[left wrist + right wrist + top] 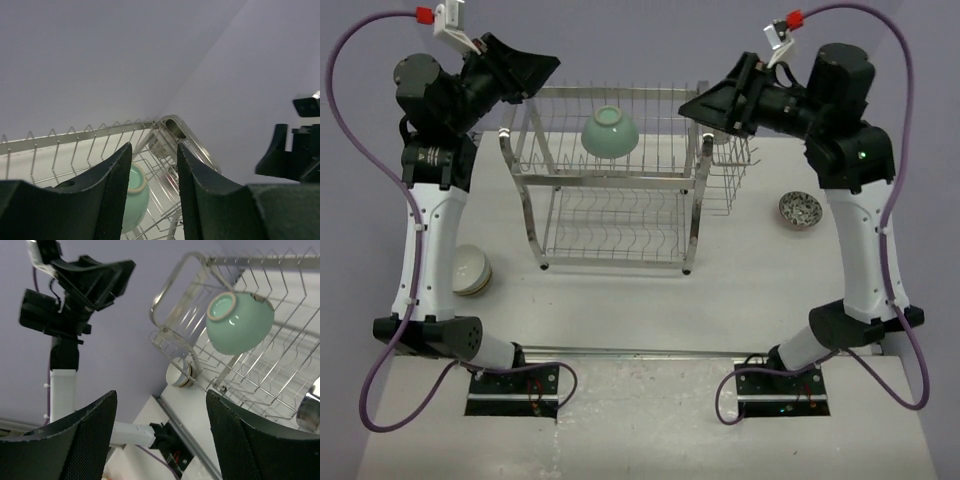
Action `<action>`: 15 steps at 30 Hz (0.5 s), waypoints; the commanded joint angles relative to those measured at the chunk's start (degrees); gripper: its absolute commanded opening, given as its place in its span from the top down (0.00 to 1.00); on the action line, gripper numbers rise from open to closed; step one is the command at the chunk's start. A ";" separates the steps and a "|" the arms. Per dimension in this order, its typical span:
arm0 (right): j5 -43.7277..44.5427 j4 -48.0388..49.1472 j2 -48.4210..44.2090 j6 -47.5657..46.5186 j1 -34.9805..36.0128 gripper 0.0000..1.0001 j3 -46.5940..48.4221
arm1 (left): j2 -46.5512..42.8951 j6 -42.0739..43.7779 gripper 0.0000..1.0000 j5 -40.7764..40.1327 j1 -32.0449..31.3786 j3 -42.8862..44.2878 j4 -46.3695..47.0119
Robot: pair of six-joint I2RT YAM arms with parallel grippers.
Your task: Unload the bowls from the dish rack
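Note:
The dish rack (610, 205) stands mid-table. A mint-green bowl (610, 132) rests upside down on its top tier; it also shows in the left wrist view (134, 197) and the right wrist view (240, 322). My left gripper (542, 66) hovers high above the rack's far left corner, open and empty (154, 150). My right gripper (690, 107) hovers above the rack's far right corner, wide open and empty (161, 395). Stacked whitish bowls (470, 270) sit on the table left of the rack (179, 374). A dark patterned bowl (800, 210) sits on the table at right.
The small wire side basket (732, 170) hangs on the rack's right side. The lower tier (615, 235) holds no dishes that I can see. A shiny steel object (311, 412) shows at the right edge of the right wrist view.

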 commanded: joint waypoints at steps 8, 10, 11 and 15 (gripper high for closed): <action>-0.17 4.84 1.07 -4.56 7.15 0.27 -4.15 | 4.22 5.54 0.59 -2.36 -6.02 -0.03 -8.40; -0.26 5.37 1.59 -4.64 7.94 0.27 -5.03 | 5.28 6.33 0.60 -4.82 -7.07 0.84 -11.11; 0.09 5.55 2.29 -4.99 8.82 0.27 -5.12 | 5.72 6.86 0.60 -7.00 -7.42 1.11 -11.83; 1.06 5.99 4.58 -5.88 10.84 0.27 -4.33 | 8.88 8.61 0.60 -12.56 -10.14 5.67 -17.10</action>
